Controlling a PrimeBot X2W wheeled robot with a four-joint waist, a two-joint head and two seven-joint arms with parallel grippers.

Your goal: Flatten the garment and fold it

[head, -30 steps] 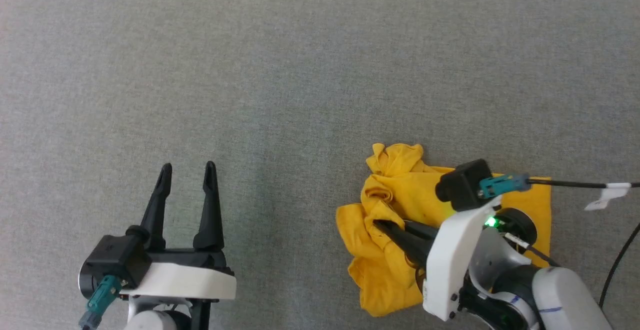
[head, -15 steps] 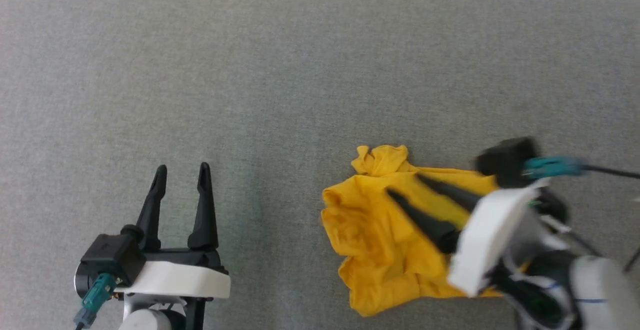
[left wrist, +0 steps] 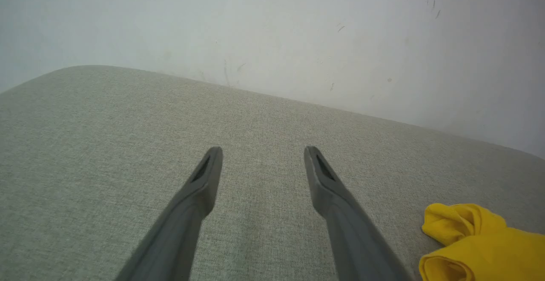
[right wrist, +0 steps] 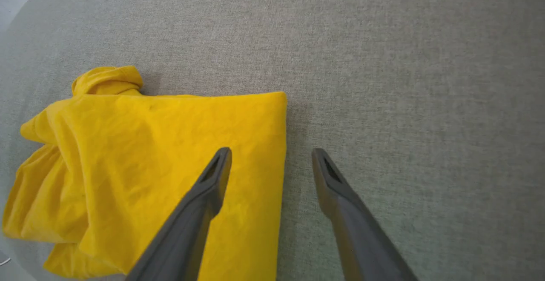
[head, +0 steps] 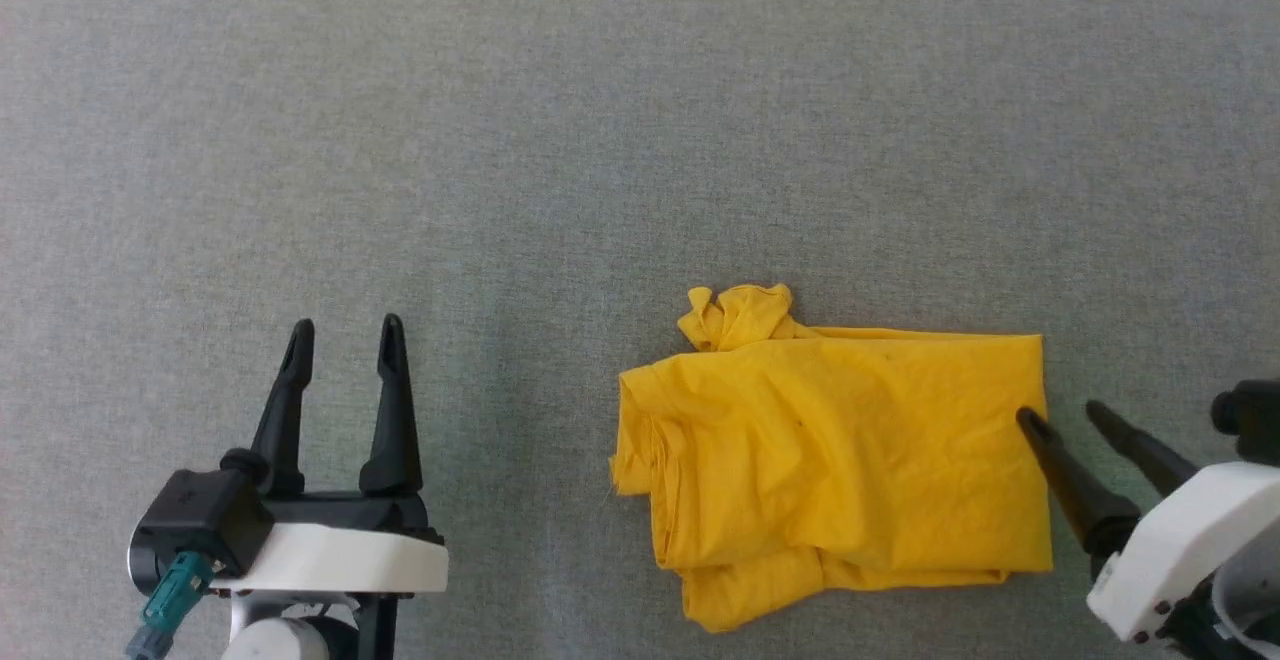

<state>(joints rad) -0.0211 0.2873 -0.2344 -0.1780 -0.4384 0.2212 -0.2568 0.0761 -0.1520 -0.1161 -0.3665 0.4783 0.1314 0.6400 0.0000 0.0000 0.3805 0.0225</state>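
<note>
Two black claws gape empty: left gripper well apart from, right gripper just beside, a roughly folded bright yellow T-shirt on grey cloth.

**Work surface and backdrop**

Grey-green woven fabric surface, uniform in texture, extending across the scene from near to far and from left to right. Its far edge appears rounded toward the left. Behind it stands a pale wall bearing a few small dark scuff marks.
</note>
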